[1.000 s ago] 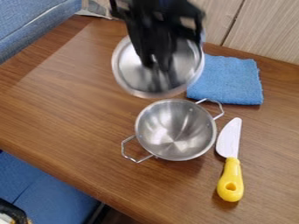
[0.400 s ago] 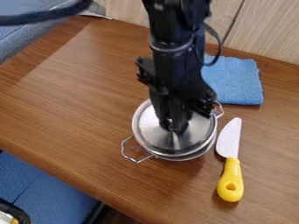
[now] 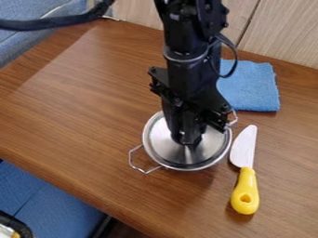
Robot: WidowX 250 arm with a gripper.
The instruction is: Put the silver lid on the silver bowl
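Lid round, silver and shiny

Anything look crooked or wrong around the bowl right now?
Nothing stands out: the lid covers the bowl and looks roughly centred, with the gripper at its middle. The knife lies beside them, and the cloth looks flat.

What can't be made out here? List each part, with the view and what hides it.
All in the camera view:
- Inside of the silver metal bowl: covered by the silver round lid.
- Lid's centre: behind the black tool.
- Left part of the blue square cloth: behind the black robot arm.
- Black-rimmed object, lower left: cut off by the picture's edge.
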